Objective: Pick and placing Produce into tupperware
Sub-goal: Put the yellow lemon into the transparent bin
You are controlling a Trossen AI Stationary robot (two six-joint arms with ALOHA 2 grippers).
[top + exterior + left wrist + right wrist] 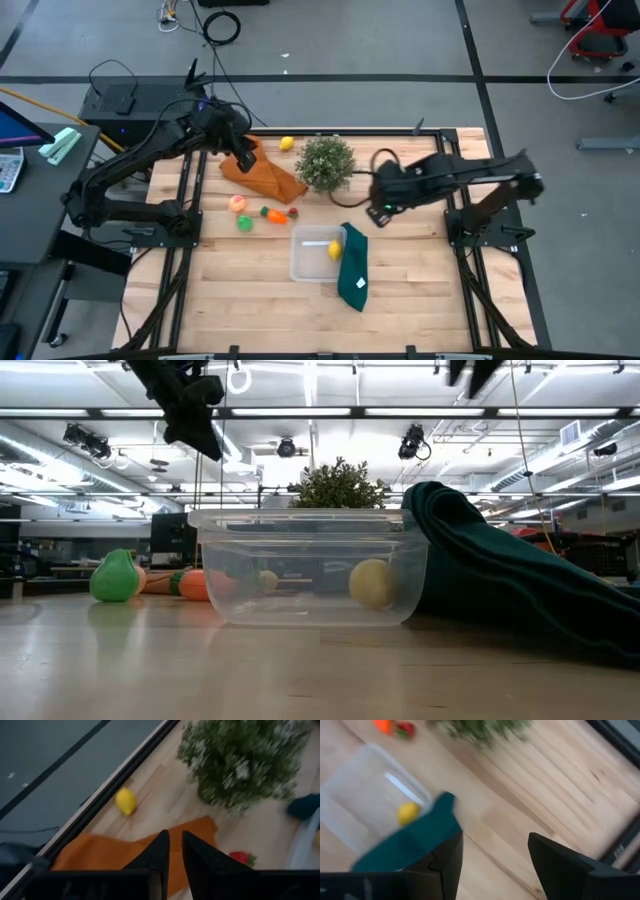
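Dark fingers of the left gripper (172, 851) sit nearly closed, a thin slit between them, holding nothing, above the orange cloth (268, 175); a lemon (125, 801) lies beyond it by the worktop (420, 290) edge, the potted plant (325, 161) alongside; the right gripper (495, 852) hangs half open and empty, the tupperware (315, 256) just ahead holding another lemon (408, 813), a dark green cloth (415, 840) draped on its near rim; peach (238, 203), green fruit (244, 223), carrot (274, 213) lie beside the tupperware.

Overhead, table-level, two wrist views; tupperware (312, 255) shared
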